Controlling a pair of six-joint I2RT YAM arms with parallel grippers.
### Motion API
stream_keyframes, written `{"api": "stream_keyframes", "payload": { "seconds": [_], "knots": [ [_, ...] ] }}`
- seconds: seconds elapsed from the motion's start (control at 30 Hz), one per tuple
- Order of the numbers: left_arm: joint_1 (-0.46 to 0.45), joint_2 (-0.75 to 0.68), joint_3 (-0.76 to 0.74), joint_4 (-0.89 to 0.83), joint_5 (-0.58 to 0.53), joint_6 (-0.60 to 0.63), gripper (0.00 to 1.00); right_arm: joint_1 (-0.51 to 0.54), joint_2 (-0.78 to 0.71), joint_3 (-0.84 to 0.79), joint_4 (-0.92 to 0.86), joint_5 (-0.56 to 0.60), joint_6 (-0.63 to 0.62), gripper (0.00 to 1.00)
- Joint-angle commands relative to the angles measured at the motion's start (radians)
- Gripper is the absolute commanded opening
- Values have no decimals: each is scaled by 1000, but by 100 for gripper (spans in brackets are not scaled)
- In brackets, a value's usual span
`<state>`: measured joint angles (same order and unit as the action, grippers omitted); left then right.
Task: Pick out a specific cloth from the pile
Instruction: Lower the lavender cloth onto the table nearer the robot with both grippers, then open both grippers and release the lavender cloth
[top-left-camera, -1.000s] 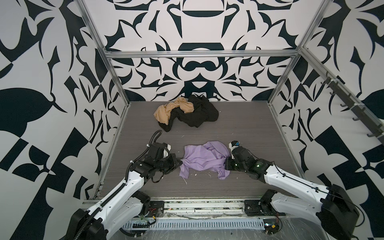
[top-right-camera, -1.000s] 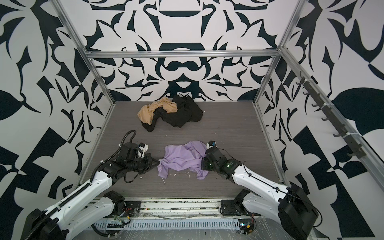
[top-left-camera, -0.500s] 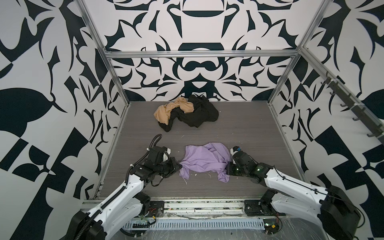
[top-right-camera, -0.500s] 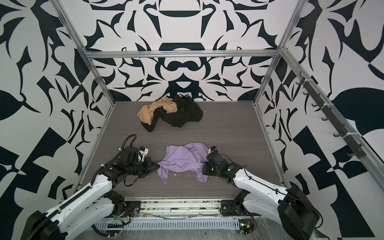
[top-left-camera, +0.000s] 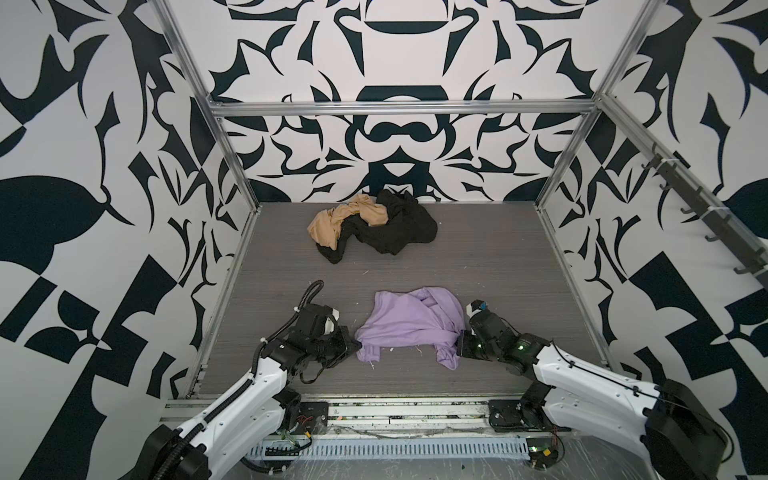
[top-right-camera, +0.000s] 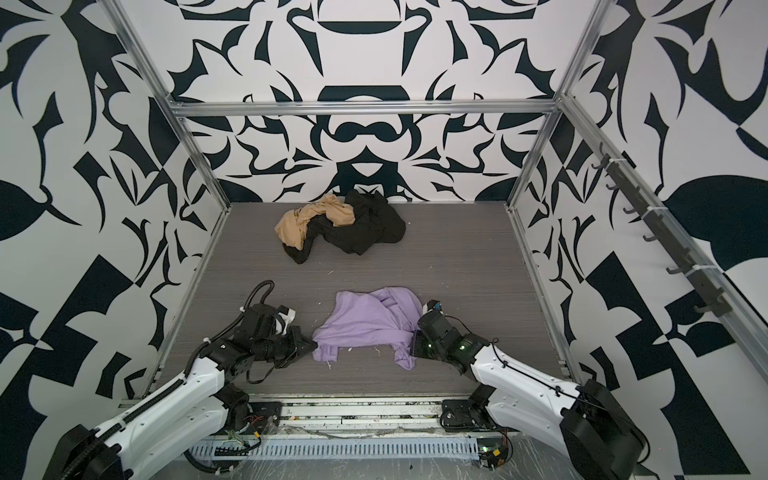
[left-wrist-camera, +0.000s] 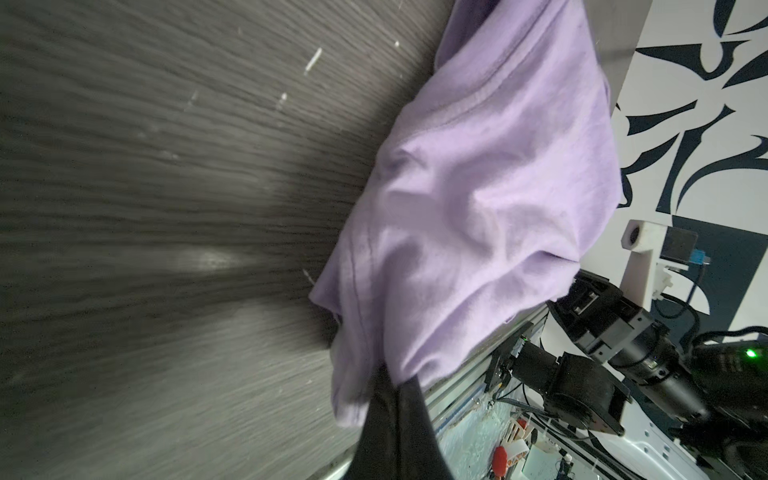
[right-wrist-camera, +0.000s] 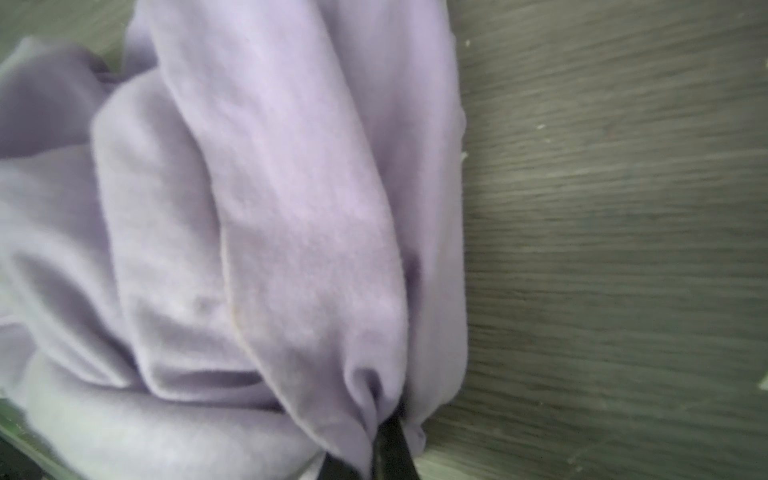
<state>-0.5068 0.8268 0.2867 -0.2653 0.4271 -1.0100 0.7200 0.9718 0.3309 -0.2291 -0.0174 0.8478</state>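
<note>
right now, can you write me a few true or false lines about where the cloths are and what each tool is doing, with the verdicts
1. The lavender cloth lies apart from the tan garment and the black garment. True.
2. The left tool is open and clear of the cloth. False: it is shut on the lavender cloth's edge.
3. The right tool is shut on a fold of the lavender cloth. True.
4. The tan garment lies nearer the arms than the lavender cloth. False: it lies at the far end, tangled with the black garment.
</note>
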Motion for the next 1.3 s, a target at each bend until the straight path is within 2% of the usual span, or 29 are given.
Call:
{"api": "stream_keyframes", "payload": {
  "seconds": [0.0,0.27,0.4,0.6,0.73,0.83,0.9,1.0,1.13,1.17,1.27],
  "knots": [
    [-5,10,-20,29,-1,-12,0,4,24,-24,-34,23,14,0],
    [-5,24,-35,47,0,-11,1,5,30,-30,-30,29,1,0],
    [-7,-11,-27,46,1,-27,5,6,-5,-11,-56,40,-10,8],
    [-7,-65,21,-41,-9,6,31,5,-75,39,-110,69,-41,25],
    [-7,-105,72,-139,-47,41,45,6,-113,112,-188,124,-92,43],
    [-6,-138,115,-210,-105,65,64,5,-136,158,-218,165,-133,50],
    [-6,-148,157,-256,-146,87,73,4,-148,194,-238,201,-166,53],
    [-4,-145,212,-322,-199,124,79,4,-160,242,-261,288,-207,55],
    [-1,-133,267,-358,-265,172,84,4,-178,291,-250,335,-290,55],
    [3,-129,286,-370,-280,191,90,4,-182,306,-248,344,-312,56],
    [25,-111,358,-410,-325,256,95,4,-195,350,-260,346,-363,58]
  ]
}}
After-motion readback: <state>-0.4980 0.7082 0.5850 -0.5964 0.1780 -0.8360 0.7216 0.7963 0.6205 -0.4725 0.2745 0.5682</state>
